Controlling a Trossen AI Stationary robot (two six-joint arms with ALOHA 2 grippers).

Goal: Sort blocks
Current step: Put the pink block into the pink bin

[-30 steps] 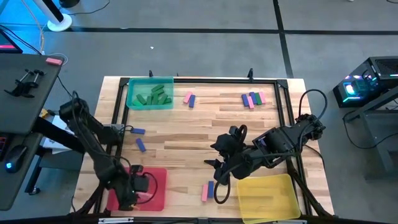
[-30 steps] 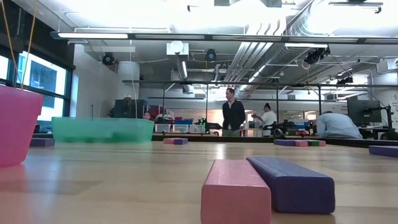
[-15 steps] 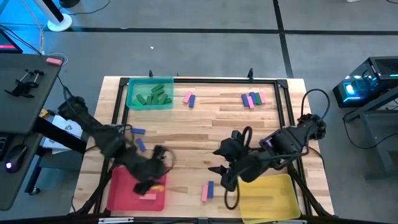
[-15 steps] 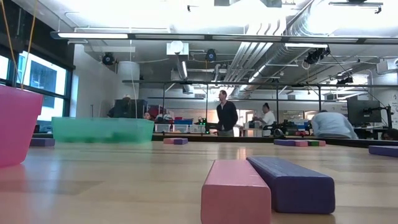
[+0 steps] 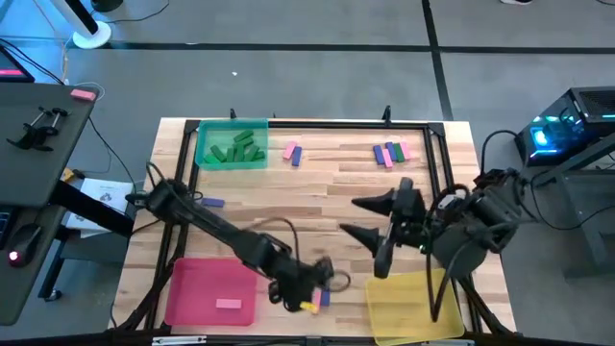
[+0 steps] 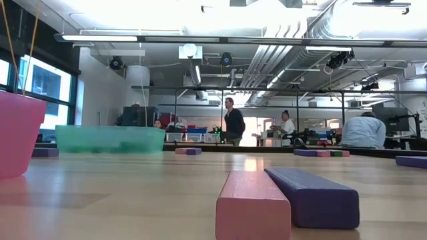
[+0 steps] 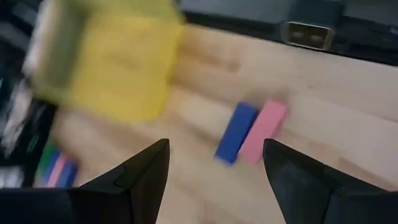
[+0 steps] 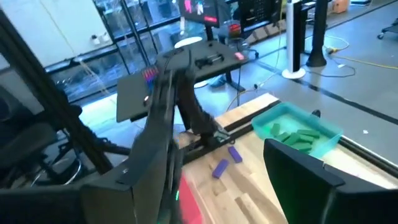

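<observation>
High view: my left gripper (image 5: 312, 291) hangs spread and empty over the pink block (image 5: 313, 305) and blue block (image 5: 326, 299) between the red tray (image 5: 187, 293) and yellow tray (image 5: 413, 308), poised to pick. Left wrist view: both blocks lie touching between my fingers (image 7: 149, 171). Right wrist view: my right gripper (image 5: 370, 219) waits raised, parted, empty.

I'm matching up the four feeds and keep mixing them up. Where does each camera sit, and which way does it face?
High: overhead, straight down; table, both arms.
Low: table height, looking across; pink block, purple block, no arm.
Left wrist: on the left arm, looking down; left gripper with open jaws.
Right wrist: on the right arm, looking across; right gripper open, green tray.
Shared: high, low and left wrist show that block pair.
</observation>
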